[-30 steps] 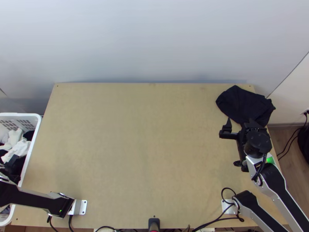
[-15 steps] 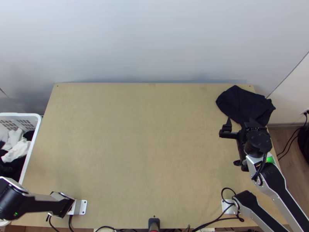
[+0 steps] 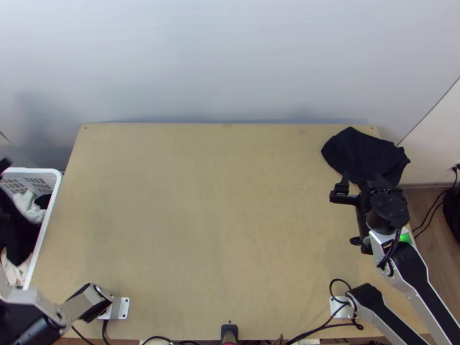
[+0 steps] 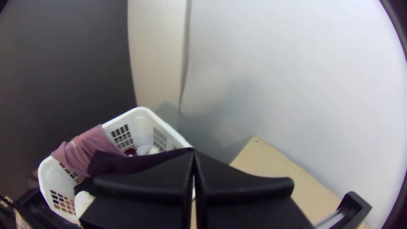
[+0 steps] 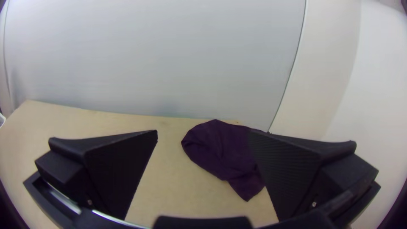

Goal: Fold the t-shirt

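One dark garment point(image 3: 16, 230) hangs pinched in the left gripper point(image 3: 4, 164). The right gripper point(image 3: 363, 182) is wide, near bunched cloth point(image 3: 359, 152).

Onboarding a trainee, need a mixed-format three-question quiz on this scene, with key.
1. Multiple choice: how does the right claw stand?
a) fingers together
b) fingers apart
c) clamped on cloth
2. True or false: the dark cloth on the table lies spread flat across the middle.
3. Fill in: the left claw is shut on a second dark cloth, which hangs at the white, slotted ____.

Key: 1 b; 2 false, it lies bunched at the far right corner; 3 basket.
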`<state>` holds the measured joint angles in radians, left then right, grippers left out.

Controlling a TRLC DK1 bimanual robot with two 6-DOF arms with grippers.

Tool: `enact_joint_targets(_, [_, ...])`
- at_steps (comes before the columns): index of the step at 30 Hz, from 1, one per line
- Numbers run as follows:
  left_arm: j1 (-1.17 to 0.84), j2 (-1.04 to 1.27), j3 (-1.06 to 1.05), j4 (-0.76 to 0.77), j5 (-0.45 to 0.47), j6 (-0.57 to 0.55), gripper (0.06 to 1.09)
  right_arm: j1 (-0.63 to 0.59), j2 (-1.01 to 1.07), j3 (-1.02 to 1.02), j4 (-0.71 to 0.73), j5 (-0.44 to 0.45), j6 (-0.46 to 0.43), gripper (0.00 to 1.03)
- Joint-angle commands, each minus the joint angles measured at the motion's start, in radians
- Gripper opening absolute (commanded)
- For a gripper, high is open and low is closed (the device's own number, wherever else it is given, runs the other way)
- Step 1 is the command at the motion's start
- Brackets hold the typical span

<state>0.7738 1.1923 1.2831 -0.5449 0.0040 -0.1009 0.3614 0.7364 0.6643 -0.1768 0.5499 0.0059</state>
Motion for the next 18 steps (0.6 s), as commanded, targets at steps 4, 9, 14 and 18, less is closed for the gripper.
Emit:
enact_joint_targets(4, [-0.450,-0.105,0.188,-0.187,-0.016,-0.045,0.10,-0.022,-0.012,0.029,-0.015,0.012,-0.038,0.99])
enact_joint_targets(9, [-0.722,-0.108,0.167,-0.253,-0.016,-0.102,0.10,-0.033,-0.012,0.043,-0.033,0.028,-0.040,0.99])
enact_joint_targets(14, [-0.981,-0.080,0.113,-0.224,-0.021,-0.192,0.10,-0.056,-0.012,0.054,-0.041,0.039,-0.060,0.99])
enact_joint_targets(18, [-1.140,-0.036,0.071,-0.130,-0.022,-0.234,0.10,-0.090,-0.008,0.063,-0.066,0.041,-0.063,0.99])
